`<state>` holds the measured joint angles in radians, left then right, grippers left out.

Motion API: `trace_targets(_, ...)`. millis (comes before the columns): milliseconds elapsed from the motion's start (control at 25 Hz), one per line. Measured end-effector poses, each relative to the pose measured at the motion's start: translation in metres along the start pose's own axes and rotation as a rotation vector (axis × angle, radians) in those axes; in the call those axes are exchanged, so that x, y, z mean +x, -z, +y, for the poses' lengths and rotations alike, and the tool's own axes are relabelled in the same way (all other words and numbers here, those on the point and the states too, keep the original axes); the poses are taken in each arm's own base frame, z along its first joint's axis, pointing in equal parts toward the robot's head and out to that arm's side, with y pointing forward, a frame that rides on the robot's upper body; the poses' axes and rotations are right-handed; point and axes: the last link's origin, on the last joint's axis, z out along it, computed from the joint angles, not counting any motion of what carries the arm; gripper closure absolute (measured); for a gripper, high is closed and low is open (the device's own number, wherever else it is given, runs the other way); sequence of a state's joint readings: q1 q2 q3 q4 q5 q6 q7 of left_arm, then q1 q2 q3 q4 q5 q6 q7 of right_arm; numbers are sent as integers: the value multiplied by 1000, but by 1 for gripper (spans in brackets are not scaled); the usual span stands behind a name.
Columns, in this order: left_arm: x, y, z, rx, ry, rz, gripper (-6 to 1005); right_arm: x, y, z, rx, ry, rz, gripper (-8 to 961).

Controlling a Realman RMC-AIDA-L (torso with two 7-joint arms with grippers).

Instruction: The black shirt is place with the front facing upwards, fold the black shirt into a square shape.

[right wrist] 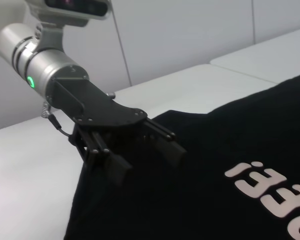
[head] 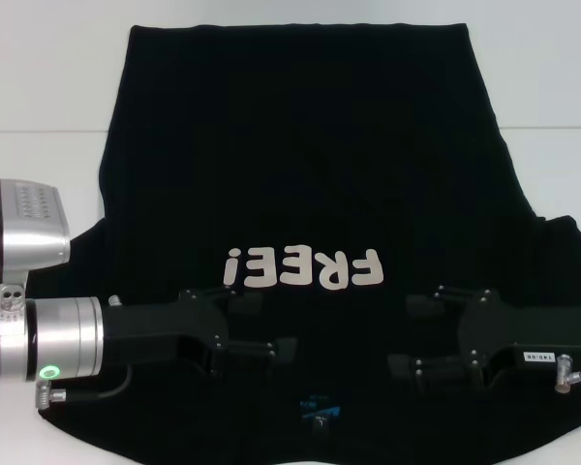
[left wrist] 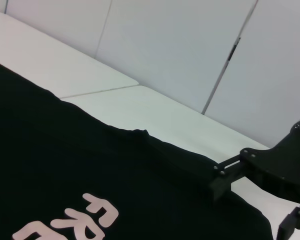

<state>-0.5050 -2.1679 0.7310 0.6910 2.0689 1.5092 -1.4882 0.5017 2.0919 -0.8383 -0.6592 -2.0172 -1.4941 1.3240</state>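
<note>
We see the black shirt spread flat on the white table, front up w/ "FREE!" letters, left gripper and right gripper over its collar end, both jaws spread, holding nothing.

Both arms end in matte black grippers with small silver screws. The left gripper joins a polished silver wrist cylinder with a black band, a green light and a thin black cable. The right gripper carries a small white label.
</note>
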Motion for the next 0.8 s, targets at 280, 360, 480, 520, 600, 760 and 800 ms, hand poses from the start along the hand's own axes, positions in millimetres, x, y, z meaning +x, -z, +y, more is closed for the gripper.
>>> trace_targets(280,-2,-1,0,0,25,0,63,-3,1,4,-30,65,-16,9)
trace_targets(360,-2,-1,0,3,8,-1,65,-2,1,5,-32,88,-18,9)
trace_targets(480,-2,-1,-1,6,3,4,69,-2,1,5,-30,109,-21,9)
trace_targets(520,-1,-1,-1,8,5,6,71,-2,1,5,-29,113,-24,9)
trace_targets(600,-1,-1,-1,8,7,7,73,-3,2,5,-27,114,-30,9)
trace_targets(760,-2,1,-1,15,26,16,79,-3,3,4,-12,100,-49,8)
trace_targets(800,-2,3,-2,22,39,24,80,-4,4,2,6,80,-61,8)
